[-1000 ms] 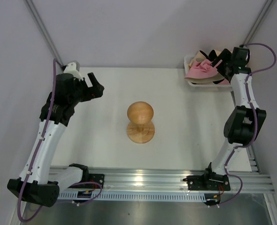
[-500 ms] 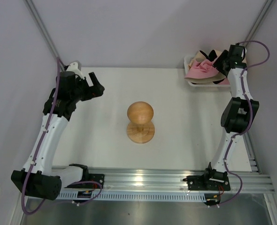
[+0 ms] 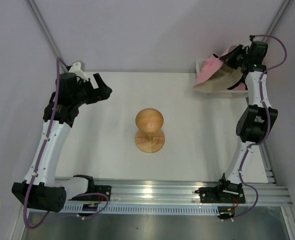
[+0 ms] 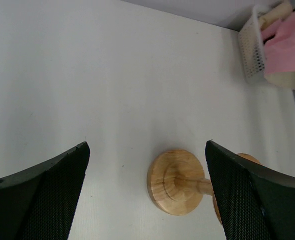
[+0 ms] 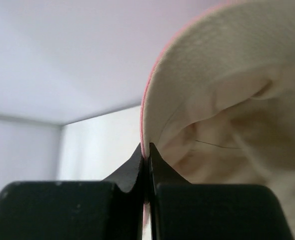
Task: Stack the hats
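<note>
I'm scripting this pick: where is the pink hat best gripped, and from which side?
Pinch the pink hat by its thin brim edge, from its right, as the right gripper does: one finger on the cream lining, one outside. The crown looks too bulky.

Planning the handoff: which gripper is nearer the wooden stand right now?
Left. The left gripper hovers open beyond the wooden stand, to its left; the right gripper is over the far-right corner, fingers shut on the pink hat brim.

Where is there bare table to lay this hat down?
Bare patches: between the wooden stand and the basket, between the stand and the left arm, and the near strip before the rail. Crowded: the far right corner, basket and hats.
</note>
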Tool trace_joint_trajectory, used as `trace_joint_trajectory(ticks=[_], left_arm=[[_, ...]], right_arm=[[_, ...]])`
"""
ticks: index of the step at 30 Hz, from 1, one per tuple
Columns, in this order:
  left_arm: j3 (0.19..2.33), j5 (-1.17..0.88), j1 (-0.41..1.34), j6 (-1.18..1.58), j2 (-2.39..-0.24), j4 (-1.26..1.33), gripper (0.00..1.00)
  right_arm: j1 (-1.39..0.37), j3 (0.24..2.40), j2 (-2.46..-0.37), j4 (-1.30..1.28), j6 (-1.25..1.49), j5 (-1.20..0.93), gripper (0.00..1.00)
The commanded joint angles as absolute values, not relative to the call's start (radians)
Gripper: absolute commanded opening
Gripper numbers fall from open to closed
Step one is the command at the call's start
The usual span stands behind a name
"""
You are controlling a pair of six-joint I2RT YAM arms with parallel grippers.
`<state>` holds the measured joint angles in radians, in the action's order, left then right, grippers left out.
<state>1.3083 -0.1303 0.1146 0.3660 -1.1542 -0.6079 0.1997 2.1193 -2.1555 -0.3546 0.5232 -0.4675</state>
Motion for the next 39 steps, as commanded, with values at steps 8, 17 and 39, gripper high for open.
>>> trace_joint_trajectory(ticks=[8,17,39], left_arm=[[1.393,-0.498,0.098,0.477,-1.146,-0.442,0.99],[1.333,-0.716,0.098,0.483,-1.114,-0.194,1.00],[1.089,-0.600,0.098,0.185,-0.994,-0.081,0.94]], right_arm=[[0.017,2.183,-1.924,0.028,0.793,-0.980,0.00],[-0.241,2.324,-2.023,0.191,0.966,-1.150,0.00],[-0.514,2.287,-2.011,0.155,0.956,-1.207,0.00]])
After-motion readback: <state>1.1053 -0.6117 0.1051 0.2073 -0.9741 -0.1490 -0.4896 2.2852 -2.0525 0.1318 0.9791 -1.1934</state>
